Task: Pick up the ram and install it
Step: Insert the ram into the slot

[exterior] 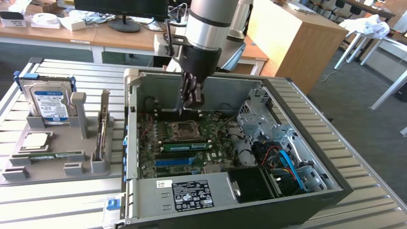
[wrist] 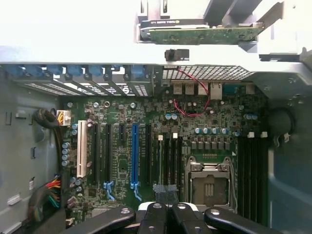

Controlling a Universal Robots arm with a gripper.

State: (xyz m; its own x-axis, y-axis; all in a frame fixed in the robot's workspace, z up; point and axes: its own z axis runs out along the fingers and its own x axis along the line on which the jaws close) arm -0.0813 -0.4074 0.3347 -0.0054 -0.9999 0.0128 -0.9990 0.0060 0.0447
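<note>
Case [exterior: 132,143] top open; pincer [exterior: 192,98] inside above motherboard [exterior: 190,143]; drive cage [exterior: 267,124] crowds exterior view's right.

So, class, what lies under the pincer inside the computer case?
The green motherboard, with its empty processor socket and dark slots beside it. The shut pincer covers the board patch directly beneath its fingertips.

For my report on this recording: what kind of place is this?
Probably an office or lab used as a robot workbench. An open computer case lies on a slatted metal table, with wooden desks and a monitor base behind.
</note>
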